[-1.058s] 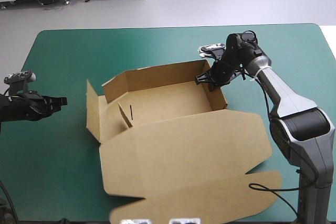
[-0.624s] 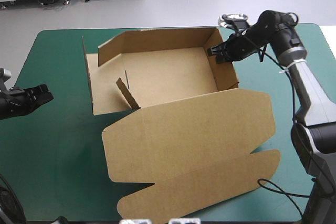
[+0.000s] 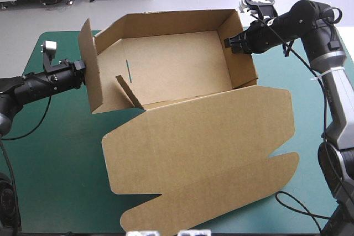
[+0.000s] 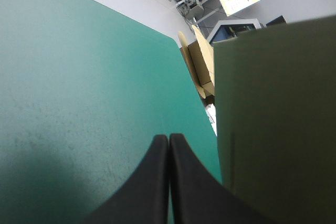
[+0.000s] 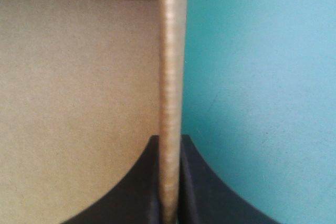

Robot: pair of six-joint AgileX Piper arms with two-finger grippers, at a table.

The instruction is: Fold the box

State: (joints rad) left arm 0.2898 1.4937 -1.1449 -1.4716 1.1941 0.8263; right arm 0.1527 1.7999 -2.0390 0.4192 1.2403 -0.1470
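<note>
The brown box is tipped up on the teal-green cover, its tray open toward the camera, walls raised, a small inner tab standing inside. Its lid lies flat toward the near edge. My right gripper is shut on the box's right wall; in the right wrist view that wall's edge runs between my gripper. My left gripper is shut and empty, its tip against or just beside the left side flap. The left wrist view shows the flap right beside my gripper.
Bare teal-green cover lies left of the lid and under the left arm. In the left wrist view more brown board shows just past the table's edge.
My right gripper has risen and moved toward the far right corner, tipping the tray up. The left gripper has come in from the table's left edge to the side flap.
</note>
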